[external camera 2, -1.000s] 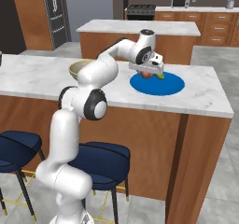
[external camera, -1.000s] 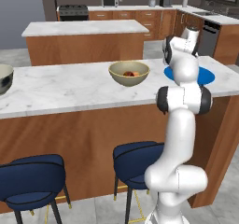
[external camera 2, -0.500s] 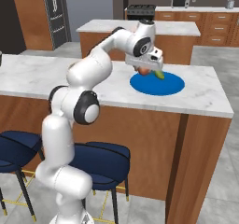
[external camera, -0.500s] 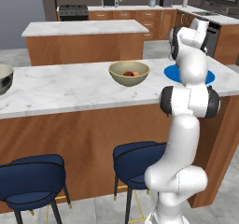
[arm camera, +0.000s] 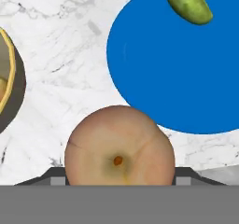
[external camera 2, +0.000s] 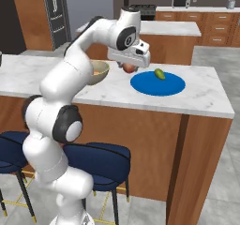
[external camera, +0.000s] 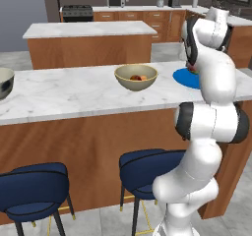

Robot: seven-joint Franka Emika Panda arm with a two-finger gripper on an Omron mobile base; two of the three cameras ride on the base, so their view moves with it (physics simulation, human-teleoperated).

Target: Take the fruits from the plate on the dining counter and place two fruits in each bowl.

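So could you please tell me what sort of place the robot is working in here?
A home-style kitchen, rendered: a marble-topped counter with stools tucked under it, and behind it an island, a stove and a microwave.

My left base view looks from behind my left side, forward and down along the counter [external camera: 74, 95], and my right one does the same from my right; both share the beige bowl [external camera: 136, 77] and blue plate [external camera 2: 157, 83]. My hand view looks straight down from close above the plate's edge.
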